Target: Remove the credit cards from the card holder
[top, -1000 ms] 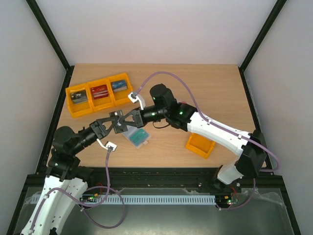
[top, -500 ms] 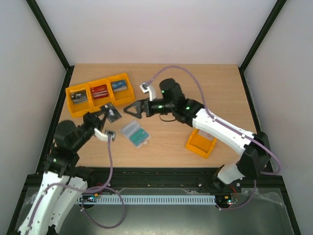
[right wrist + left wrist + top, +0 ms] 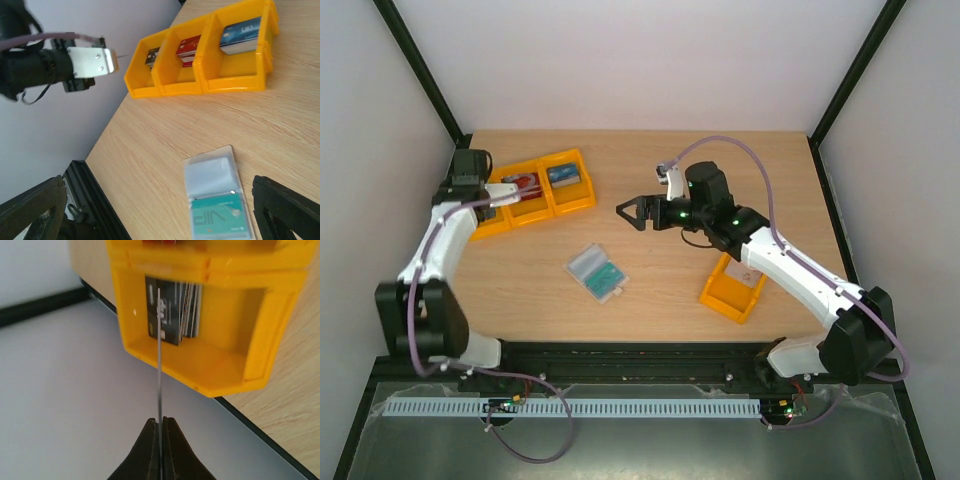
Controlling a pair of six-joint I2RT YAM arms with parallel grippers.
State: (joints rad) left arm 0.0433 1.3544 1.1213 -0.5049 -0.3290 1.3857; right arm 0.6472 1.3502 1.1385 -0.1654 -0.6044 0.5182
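Left gripper (image 3: 160, 421) is clenched on a thin card (image 3: 159, 355). Its own wrist cam sees that card edge-on only, a grey line running up from the pinched tips, so I can't call the colour. In that view the card's far end lines up with the dark cards (image 3: 172, 310) standing in the end bay of the orange bin row (image 3: 200, 370); I can't tell whether it's inside the bay or short of it. The right wrist cam gives me what that one doesn't: all three bays side by side, with dark, red cards (image 3: 187, 47) and blue cards (image 3: 242, 35), and the left arm hanging just off the dark end of the row. Right gripper (image 3: 159, 200) is released, with fingers spread to the bottom corners of its own view. The card holder (image 3: 215, 195) lies open and flat on the table (image 3: 300, 125) between them in frame. That view also shows a teal card (image 3: 220, 220) sitting in the nearer sleeve, with a clear sleeve beyond it. From the top cam I read the layout: the holder is mid-table, apart from both grippers, and the right gripper hovers near it, just up and to the right. A single orange bin (image 3: 732, 292) shows only there, partly under the right forearm.
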